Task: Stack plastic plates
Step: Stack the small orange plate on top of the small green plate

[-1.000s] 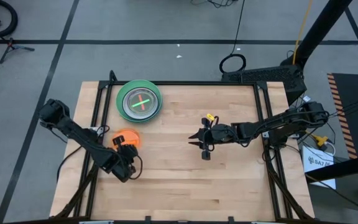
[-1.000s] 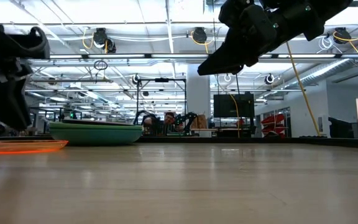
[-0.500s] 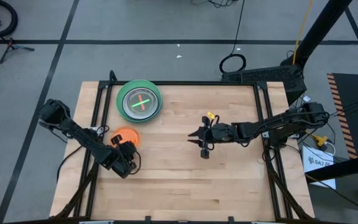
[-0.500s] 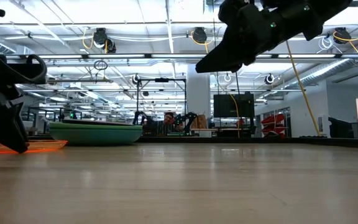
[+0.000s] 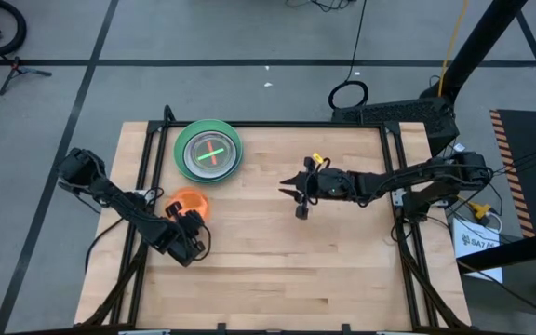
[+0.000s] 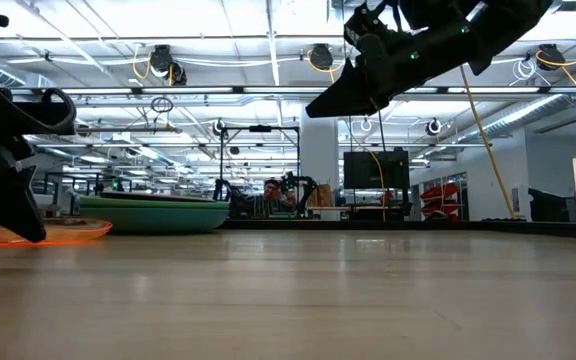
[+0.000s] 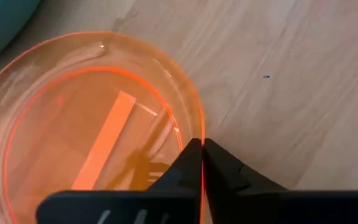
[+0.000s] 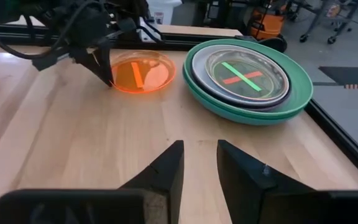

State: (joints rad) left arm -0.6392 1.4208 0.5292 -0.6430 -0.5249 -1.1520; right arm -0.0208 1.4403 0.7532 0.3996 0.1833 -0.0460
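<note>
Pinching the rim of a small, translucent orange round plastic plate with my left gripper, I keep it on the wooden table near the stack of larger round plates. My right gripper hovers mid-table, fingers slightly parted.

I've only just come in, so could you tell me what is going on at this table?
The robot is stacking plastic plates. The left gripper is shut on the rim of the orange plate, which lies on the table beside the stack of plates near the far left corner. The right gripper hangs above the middle of the table, fingers a little apart and holding nothing. The orange plate is not yet on the stack.
</note>
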